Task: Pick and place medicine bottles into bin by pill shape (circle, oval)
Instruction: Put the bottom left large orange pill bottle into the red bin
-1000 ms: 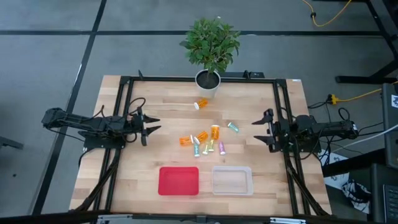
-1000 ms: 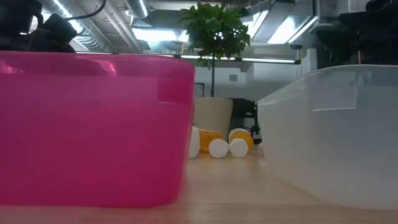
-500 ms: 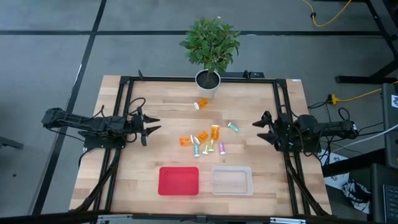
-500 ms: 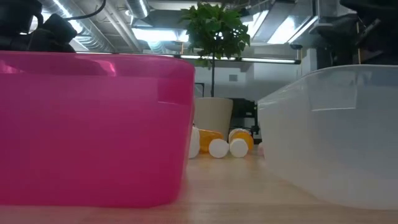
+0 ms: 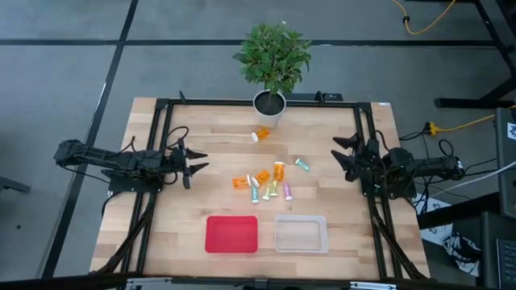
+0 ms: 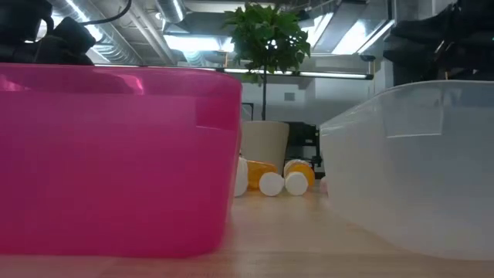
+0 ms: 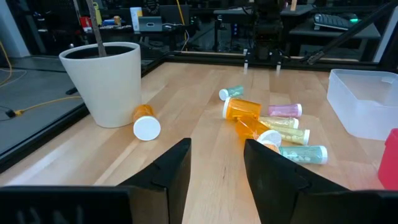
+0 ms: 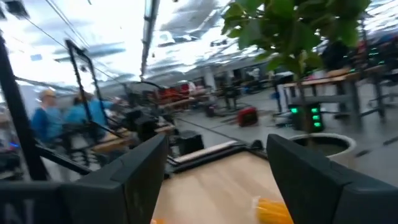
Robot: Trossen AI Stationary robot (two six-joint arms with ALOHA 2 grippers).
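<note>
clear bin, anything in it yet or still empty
Empty: from above, the clear bin shows only bare floor inside, and the bottles all lie on the table.

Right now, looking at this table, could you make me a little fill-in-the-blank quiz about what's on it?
1. The red bin sits to the ____ of the clear bin in the high view.
2. Both bins hold ____ bottles.
3. One orange bottle lies alone near the ____.
4. The right gripper has its jaws ____.

Missing words: left; no; plant pot; open
</note>
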